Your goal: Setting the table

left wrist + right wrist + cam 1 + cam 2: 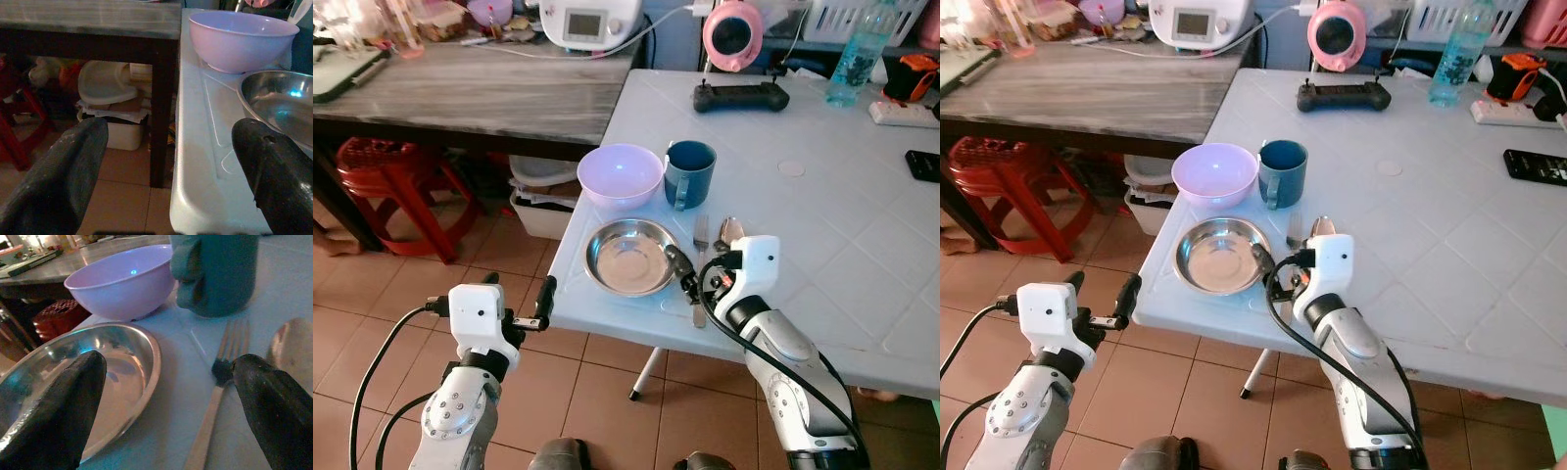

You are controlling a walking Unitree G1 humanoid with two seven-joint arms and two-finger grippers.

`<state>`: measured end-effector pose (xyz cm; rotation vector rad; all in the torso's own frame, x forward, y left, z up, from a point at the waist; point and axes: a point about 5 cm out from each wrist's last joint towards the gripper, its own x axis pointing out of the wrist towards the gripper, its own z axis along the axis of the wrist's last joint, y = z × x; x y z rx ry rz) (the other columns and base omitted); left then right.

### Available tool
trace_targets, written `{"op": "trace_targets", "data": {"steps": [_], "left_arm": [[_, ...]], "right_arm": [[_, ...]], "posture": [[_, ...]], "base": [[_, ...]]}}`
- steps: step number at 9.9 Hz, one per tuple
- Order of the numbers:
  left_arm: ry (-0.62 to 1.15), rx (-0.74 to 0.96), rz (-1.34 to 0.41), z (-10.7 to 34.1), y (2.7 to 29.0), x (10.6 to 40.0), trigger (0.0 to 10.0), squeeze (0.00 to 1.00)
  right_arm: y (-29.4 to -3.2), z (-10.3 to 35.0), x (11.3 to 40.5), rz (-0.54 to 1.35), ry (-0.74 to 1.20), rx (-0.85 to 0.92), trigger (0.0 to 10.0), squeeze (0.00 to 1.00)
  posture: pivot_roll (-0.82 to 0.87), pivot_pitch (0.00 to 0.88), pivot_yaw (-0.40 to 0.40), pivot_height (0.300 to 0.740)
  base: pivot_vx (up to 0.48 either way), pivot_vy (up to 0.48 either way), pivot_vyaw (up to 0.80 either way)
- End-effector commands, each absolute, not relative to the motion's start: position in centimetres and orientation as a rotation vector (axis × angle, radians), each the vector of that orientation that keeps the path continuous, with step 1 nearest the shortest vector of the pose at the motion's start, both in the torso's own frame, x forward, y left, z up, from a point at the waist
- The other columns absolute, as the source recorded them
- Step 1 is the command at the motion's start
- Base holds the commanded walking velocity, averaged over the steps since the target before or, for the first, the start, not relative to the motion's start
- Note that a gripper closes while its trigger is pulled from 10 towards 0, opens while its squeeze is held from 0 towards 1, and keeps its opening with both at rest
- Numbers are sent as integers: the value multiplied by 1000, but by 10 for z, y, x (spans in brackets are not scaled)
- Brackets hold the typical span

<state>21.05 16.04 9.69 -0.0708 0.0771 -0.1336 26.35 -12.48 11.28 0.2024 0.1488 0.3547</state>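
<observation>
Terracotta tile floor, red stool

Right gripper sits low over the white desk, fingers spread, steel plate rim touching one side and fork just beside the other. Spoon lies right past the fork. Ahead: lilac bowl and blue mug block the forward path. Desk to its right is bare, good clearance. Left gripper hangs off the desk edge over open floor, wooden desk ahead.
</observation>
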Motion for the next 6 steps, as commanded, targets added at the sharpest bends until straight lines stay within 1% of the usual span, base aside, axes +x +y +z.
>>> {"op": "trace_targets", "data": {"steps": [1,4,5,6], "left_arm": [[79,-68,-142,99,161,209,10000,0],[83,-73,-144,99,160,208,10000,0],[86,-74,-148,99,159,207,10000,0],[88,-75,-154,99,158,207,10000,0]], "right_arm": [[-119,118,265,391,140,219,10000,0],[-111,120,268,436,159,249,10000,0],[-110,118,268,448,190,310,10000,0],[-106,117,267,480,206,323,10000,0]], "posture": [[86,106,47,740],[93,112,46,740],[93,111,50,740],[92,111,51,740]], "base": [[0,0,0],[0,0,0],[0,0,0],[0,0,0]]}}
